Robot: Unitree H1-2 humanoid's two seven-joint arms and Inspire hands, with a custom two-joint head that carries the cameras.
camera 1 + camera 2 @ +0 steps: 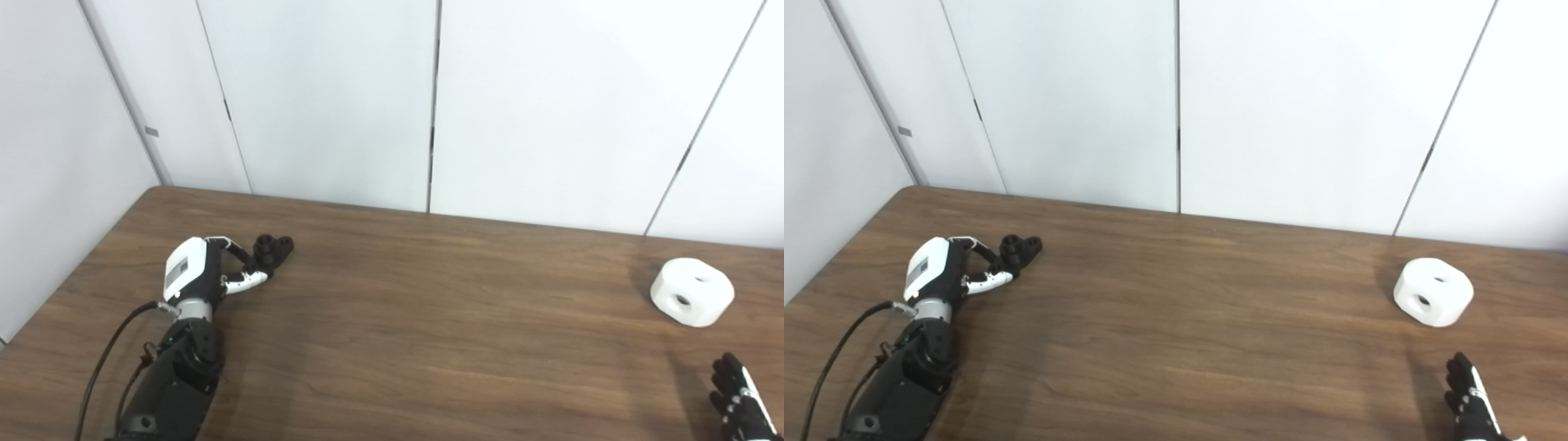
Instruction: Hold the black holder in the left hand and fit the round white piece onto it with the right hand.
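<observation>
The black holder (275, 247) lies on the wooden table (416, 318) at the far left, its two round sockets facing up. My left hand (205, 269) rests on the table just left of it. Its fingers (236, 248) and thumb reach out and are closing on the holder's near end. The round white piece (692, 291), a short cylinder with holes in its top and side, sits at the far right of the table. My right hand (738, 398) enters at the bottom right corner, fingers spread and empty, well short of the white piece.
White wall panels (429, 104) stand right behind the table's far edge. A black cable (104, 358) runs along my left forearm. The table's left edge passes close to my left arm.
</observation>
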